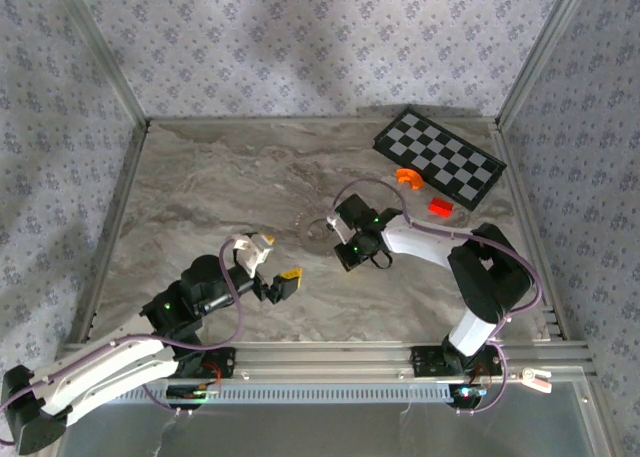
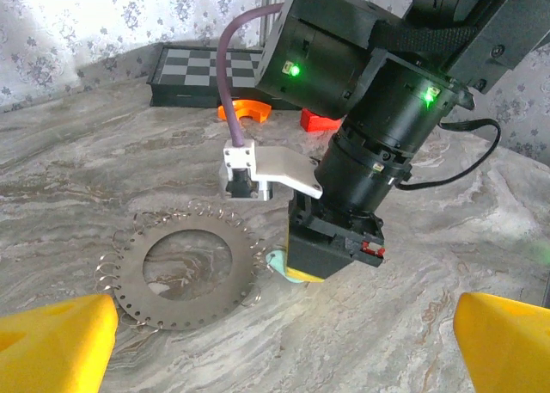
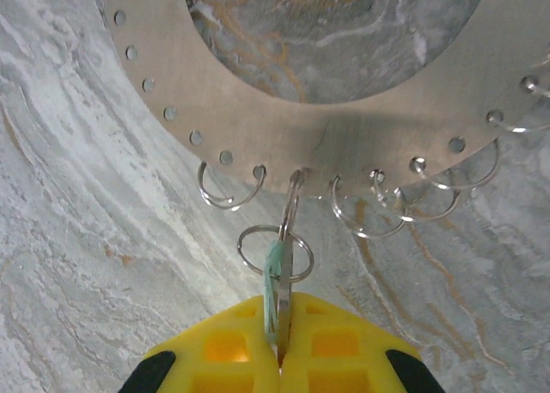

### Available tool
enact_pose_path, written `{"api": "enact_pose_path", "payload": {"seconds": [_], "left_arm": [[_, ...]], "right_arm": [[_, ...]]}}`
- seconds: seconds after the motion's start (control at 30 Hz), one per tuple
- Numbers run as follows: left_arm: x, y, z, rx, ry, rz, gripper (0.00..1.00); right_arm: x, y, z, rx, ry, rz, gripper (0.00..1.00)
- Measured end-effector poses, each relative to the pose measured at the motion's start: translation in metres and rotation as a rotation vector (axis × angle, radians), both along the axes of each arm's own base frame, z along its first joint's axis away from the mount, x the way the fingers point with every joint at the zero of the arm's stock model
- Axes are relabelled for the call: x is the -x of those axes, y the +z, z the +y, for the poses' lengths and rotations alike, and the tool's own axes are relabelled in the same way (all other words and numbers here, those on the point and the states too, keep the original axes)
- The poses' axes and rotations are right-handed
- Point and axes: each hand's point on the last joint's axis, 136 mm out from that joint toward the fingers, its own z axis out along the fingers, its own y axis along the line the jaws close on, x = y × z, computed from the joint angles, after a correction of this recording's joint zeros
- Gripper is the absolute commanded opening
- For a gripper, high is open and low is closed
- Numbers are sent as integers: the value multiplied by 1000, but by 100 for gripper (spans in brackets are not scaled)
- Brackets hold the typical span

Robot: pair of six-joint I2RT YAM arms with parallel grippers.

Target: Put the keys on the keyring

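One key (image 3: 283,283) shows, a thin flat silvery sliver seen edge-on with a pale green part at its upper end; it stands upright, pinched between the pressed-together yellow fingers of the right gripper (image 3: 279,328). One keyring (image 3: 275,254), a small round loop of thin bright wire, encircles the key just above the fingertips; whether the key is threaded through it or only crosses it I cannot tell. Key and keyring sit just beside the rim of one flat grey metal plate (image 3: 258,109), shaped like a wide washer with a big round opening and a row of small holes punched along its outer edge. At least five wire loops (image 3: 228,188) hang from those holes along the near stretch of rim, one of them turned edge-on right above the keyring.

In the left wrist view the plate (image 2: 137,281) lies flat on the marble-patterned tabletop (image 2: 447,238), its loops fringing the far rim; the right gripper (image 2: 301,273) points down at its right edge. The left gripper (image 2: 284,346) has its two blunt yellow fingertips spread wide, holding nothing, near the plate.

Well apart, toward the far right corner, lie one orange curved piece (image 1: 408,178), one red block (image 1: 440,206) and one black-and-white checkerboard (image 1: 440,159).
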Motion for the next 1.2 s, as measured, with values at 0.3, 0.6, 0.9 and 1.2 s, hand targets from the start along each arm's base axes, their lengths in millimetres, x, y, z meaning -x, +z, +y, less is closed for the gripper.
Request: {"api": "enact_pose_path", "payload": {"seconds": [0.3,0.6,0.9,1.2], "left_arm": [[0,-2,0,-8,0,1,100],[0,-2,0,-8,0,1,100],[-2,-6,-1,-29,2,1,100],[-8,-22,3,-88,40,30,99]], "right_arm": [[4,-4,0,-3,-12,14,0],[6,-6,-1,-2,-18,23,1],[9,-9,-3,1,-20,33,4],[11,-3,-6,-16,-37,20,22]]}}
